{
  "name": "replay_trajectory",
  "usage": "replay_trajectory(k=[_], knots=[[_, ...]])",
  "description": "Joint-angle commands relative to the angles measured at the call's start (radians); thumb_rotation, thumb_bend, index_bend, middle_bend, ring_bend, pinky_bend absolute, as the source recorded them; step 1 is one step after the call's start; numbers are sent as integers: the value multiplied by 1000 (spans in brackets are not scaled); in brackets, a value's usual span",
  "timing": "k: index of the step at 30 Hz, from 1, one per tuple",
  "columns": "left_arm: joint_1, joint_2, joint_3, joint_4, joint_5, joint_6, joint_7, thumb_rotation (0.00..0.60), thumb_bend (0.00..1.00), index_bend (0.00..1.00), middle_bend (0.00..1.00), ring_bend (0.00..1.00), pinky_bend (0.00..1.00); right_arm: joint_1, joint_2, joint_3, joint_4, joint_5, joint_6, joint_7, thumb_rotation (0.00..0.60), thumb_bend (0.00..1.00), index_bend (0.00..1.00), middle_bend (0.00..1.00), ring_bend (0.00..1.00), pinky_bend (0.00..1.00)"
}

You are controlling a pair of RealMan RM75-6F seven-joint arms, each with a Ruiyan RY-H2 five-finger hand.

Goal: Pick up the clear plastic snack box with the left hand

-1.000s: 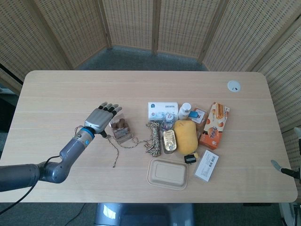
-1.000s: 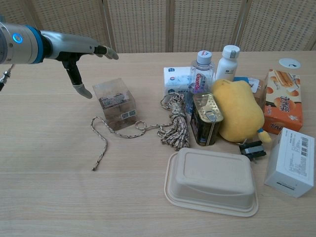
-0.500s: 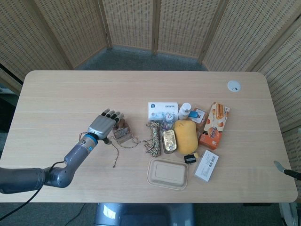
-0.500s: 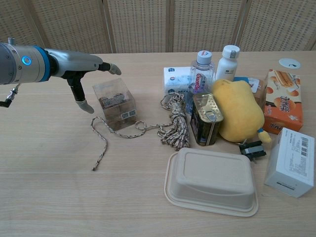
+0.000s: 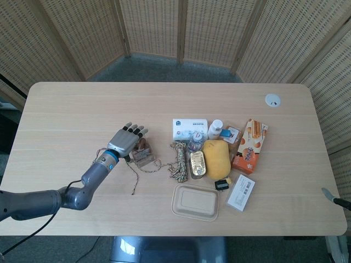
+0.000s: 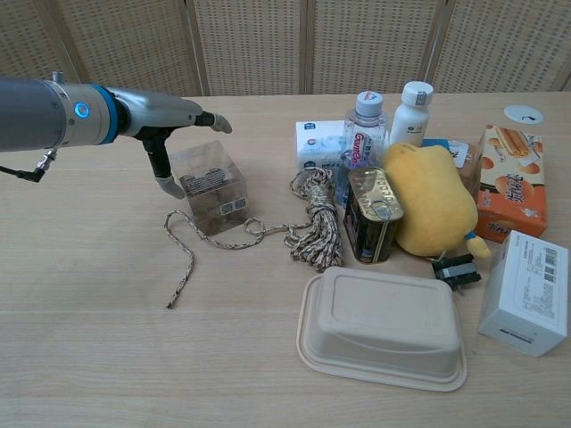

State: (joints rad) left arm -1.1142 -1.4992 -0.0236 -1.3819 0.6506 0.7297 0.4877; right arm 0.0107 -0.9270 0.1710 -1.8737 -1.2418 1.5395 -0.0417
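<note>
The clear plastic snack box (image 6: 210, 185) stands upright on the table, brown snacks and a label showing through its walls; the head view shows the snack box (image 5: 142, 152) partly under my fingers. My left hand (image 6: 169, 120) is open and reaches over the box from the left, its fingers stretched above the box's top and its thumb (image 6: 167, 184) hanging down beside the left wall. The head view also has this left hand (image 5: 125, 141) spread over the box's left side. Whether the thumb touches the wall I cannot tell. My right hand is out of the chest view but shows at the far right edge of the head view.
A braided rope (image 6: 312, 223) lies coiled right of the box, its loose end trailing in front of it. Further right are a tin can (image 6: 373, 214), water bottle (image 6: 363, 134), yellow plush (image 6: 433, 198), tissue pack (image 6: 318, 143), pulp tray (image 6: 384, 327) and boxes (image 6: 511, 181).
My left hand has moved right and lower, from beside the box to over its top, with the thumb coming down along the left wall. The box has stayed put.
</note>
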Motion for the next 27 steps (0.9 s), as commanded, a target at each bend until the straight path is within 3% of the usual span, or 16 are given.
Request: replay_trajectory(k=[1, 13, 21, 23, 27], knots=[[-17, -29, -12, 50, 33, -50, -16, 600, 207, 0, 0, 0, 0, -5, 3, 1, -1, 1, 8, 0, 555, 4, 0, 0, 0, 0], [-54, -85, -34, 158, 81, -156, -63, 600, 205, 0, 0, 0, 0, -15, 4, 3, 6, 7, 11, 12, 552, 6, 0, 0, 0, 0], [-37, -83, -6, 133, 53, -104, -42, 600, 207, 0, 0, 6, 0, -15, -3, 3, 17, 1, 7, 25, 555, 7, 0, 0, 0, 0], [-29, -88, -2, 128, 47, -80, -34, 600, 206, 9, 0, 72, 0, -14, -5, 3, 19, -1, 5, 26, 555, 6, 0, 0, 0, 0], [-13, -101, -6, 123, 26, -32, -25, 600, 203, 132, 180, 439, 75, -14, -8, 4, 20, -4, 5, 28, 553, 7, 0, 0, 0, 0]])
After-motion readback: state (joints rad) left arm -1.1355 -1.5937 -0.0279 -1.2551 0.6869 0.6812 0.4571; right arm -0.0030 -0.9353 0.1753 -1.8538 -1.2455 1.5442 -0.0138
